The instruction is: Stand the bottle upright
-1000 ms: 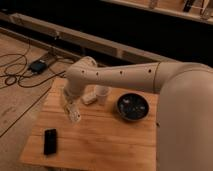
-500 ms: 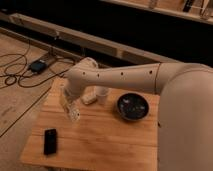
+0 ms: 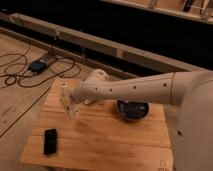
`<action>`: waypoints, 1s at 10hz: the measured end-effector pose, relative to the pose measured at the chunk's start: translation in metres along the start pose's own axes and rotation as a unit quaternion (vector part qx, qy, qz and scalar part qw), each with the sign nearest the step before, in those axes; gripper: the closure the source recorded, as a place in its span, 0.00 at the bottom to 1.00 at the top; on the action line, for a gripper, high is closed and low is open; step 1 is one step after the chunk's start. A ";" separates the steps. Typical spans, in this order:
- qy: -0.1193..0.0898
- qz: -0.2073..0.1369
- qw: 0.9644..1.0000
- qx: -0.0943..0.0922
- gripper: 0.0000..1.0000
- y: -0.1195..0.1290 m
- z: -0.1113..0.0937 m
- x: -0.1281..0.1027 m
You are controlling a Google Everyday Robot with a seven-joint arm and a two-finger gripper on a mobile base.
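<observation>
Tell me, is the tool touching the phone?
Apart. The camera view shows bare table between the tool, over the table's left part, and the phone near its front edge.

A cream-white gripper [image 3: 70, 104] is hovering over the left of a honey-brown planked wooden table [image 3: 105, 145]; a flat black phone [image 3: 50, 141] and dark round bowl [image 3: 132, 110] are resting there.
</observation>
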 end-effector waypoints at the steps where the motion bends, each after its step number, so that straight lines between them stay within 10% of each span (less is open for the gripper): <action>1: -0.016 -0.005 1.000 -0.002 1.00 -0.002 -0.001 0.012; 10: -0.040 0.001 0.999 -0.012 1.00 -0.016 0.012 0.059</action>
